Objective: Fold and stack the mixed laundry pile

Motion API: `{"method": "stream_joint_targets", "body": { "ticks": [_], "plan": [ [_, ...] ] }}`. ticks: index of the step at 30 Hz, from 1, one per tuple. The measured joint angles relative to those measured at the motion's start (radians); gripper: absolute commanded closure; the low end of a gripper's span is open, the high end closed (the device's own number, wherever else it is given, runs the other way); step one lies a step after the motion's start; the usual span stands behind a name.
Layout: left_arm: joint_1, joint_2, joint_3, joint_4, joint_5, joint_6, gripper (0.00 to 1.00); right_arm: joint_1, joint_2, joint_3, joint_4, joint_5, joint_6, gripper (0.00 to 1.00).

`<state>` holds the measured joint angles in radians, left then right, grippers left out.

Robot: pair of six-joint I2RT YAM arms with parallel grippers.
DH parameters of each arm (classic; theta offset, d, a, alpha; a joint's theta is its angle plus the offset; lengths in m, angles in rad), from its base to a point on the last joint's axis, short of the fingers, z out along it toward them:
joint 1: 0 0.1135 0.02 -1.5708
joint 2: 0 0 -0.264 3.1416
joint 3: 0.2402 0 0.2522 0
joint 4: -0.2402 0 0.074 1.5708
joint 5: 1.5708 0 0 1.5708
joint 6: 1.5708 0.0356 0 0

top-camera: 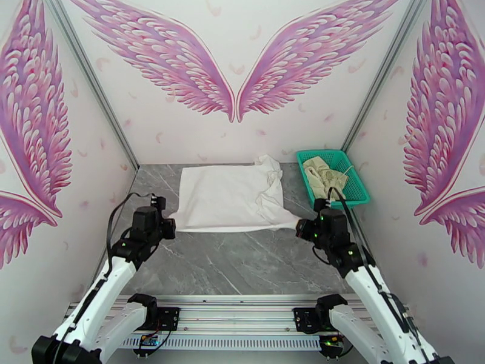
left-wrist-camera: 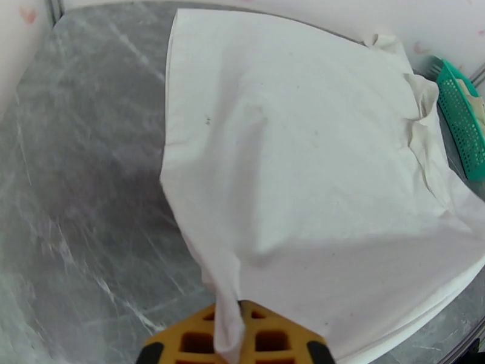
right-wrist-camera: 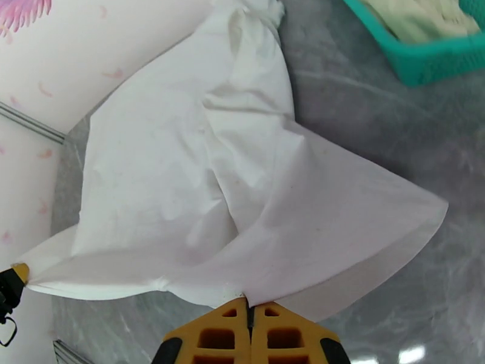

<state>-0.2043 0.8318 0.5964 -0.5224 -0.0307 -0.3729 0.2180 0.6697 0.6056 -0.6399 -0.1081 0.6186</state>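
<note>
The white shirt (top-camera: 227,198) lies spread across the middle of the counter (top-camera: 242,268), toward the back wall, its right side bunched in wrinkles. The left pincer (left-wrist-camera: 232,326) is clamped on the hem's lower-left corner and the right pincer (right-wrist-camera: 248,307) on its lower-right. For a clean fold, I judge both should lift evenly, keep the hem taut and carry it back together, so the crumpled side doesn't drag. At upper right the teal basket (top-camera: 354,180) holds the cream garment (top-camera: 323,172), close beside the shirt's rumpled edge, where the right arm could snag it.
</note>
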Motion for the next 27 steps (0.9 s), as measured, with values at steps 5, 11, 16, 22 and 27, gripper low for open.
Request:
{"method": "stream_joint_targets", "body": {
  "ticks": [5,11,16,22,27],
  "plan": [
    [-0.011,-0.033,-0.050,-0.127,-0.145,-0.180,0.46,0.032,-0.203,-0.057,-0.124,-0.013,0.116,0.53],
    [-0.018,-0.080,-0.012,-0.267,-0.239,-0.282,0.42,0.033,-0.249,0.012,-0.280,-0.032,0.148,0.41],
    [-0.019,-0.079,0.077,-0.264,-0.225,-0.253,0.42,0.038,-0.124,0.161,-0.309,-0.045,0.101,0.40],
    [-0.027,0.288,0.220,-0.092,-0.121,-0.139,0.47,0.158,0.329,0.288,-0.185,0.011,-0.016,0.40],
    [-0.016,0.632,0.347,0.037,-0.063,-0.101,0.50,0.204,0.766,0.457,-0.053,0.055,-0.100,0.42]
  ]
}}
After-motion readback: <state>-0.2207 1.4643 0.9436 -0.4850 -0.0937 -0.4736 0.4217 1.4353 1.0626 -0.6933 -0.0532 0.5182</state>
